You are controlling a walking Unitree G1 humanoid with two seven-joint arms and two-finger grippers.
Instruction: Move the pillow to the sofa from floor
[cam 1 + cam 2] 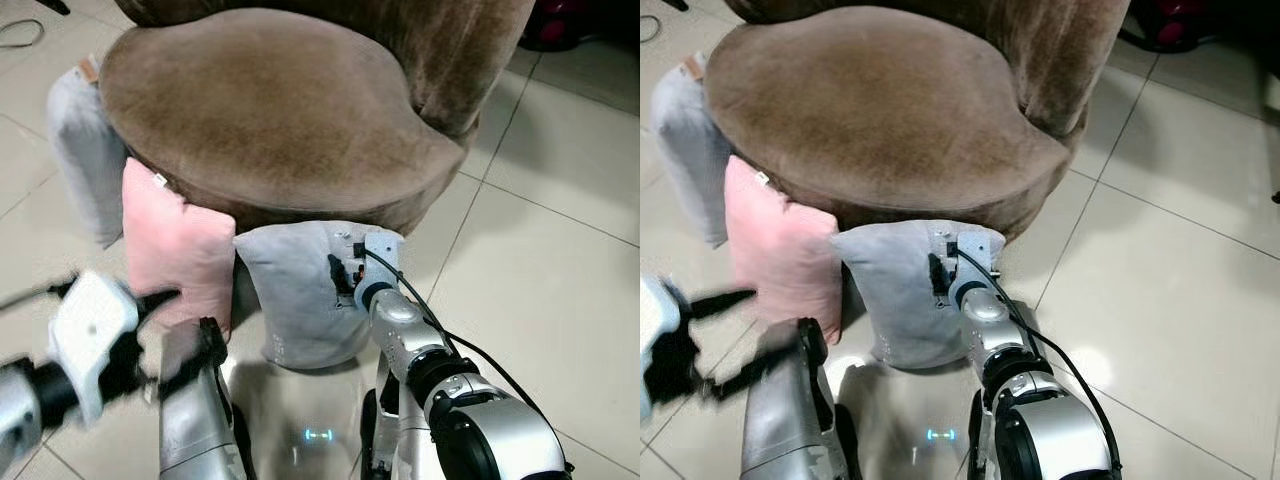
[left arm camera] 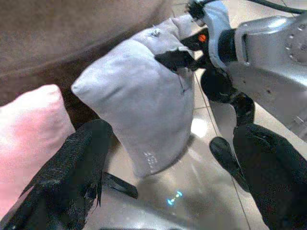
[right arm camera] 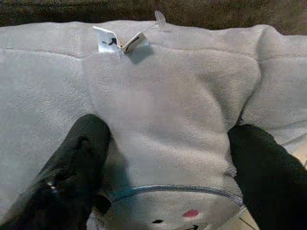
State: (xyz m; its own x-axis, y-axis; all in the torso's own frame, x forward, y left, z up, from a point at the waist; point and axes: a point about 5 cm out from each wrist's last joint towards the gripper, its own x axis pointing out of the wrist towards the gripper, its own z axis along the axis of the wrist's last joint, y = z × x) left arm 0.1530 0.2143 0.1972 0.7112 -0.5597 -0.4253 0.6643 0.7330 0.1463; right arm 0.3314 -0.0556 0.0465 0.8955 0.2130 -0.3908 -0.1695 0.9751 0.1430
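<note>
Fingers astride grey pillow edge

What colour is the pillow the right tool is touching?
Light grey pillow, between the right tool's open fingers; the colour shows best in the left wrist view.

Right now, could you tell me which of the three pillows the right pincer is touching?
The grey pillow at the sofa's front; the right pincer is open against its front. The pink pillow and other grey pillow stand untouched.

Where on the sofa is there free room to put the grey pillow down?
The brown sofa seat is bare across its whole top. Below its front edge it is crowded: the pink pillow stands beside the grey pillow, which the right gripper touches with open fingers.
</note>
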